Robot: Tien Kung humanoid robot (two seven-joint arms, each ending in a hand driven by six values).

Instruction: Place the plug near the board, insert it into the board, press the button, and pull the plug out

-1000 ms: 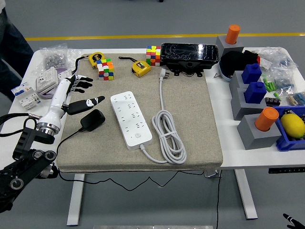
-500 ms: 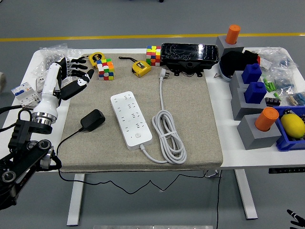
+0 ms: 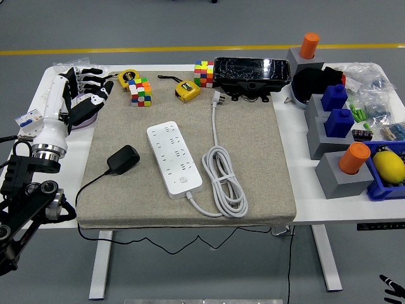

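A black plug adapter (image 3: 123,159) with a thin black cable lies on the grey mat (image 3: 266,183), just left of the white power strip (image 3: 173,157). The strip's round button (image 3: 183,180) sits near its near end. Its own white cord (image 3: 223,172) is coiled to the right. My left hand (image 3: 87,95) is raised at the table's far left, away from the plug, fingers spread and empty. Of the right hand only dark fingertips (image 3: 395,289) show at the bottom right corner.
Two colourful cubes (image 3: 140,91) (image 3: 204,73), two yellow tape measures (image 3: 186,90), and a black box (image 3: 252,74) line the mat's far edge. Grey blocks with blue and orange pieces (image 3: 335,123) and a blue bin holding a lemon (image 3: 387,166) stand at right. Bags and small boxes (image 3: 31,120) lie at left.
My left hand has drawn back from beside the plug, up and to the left, off the mat. The plug lies where it was. The person at the left edge is gone.
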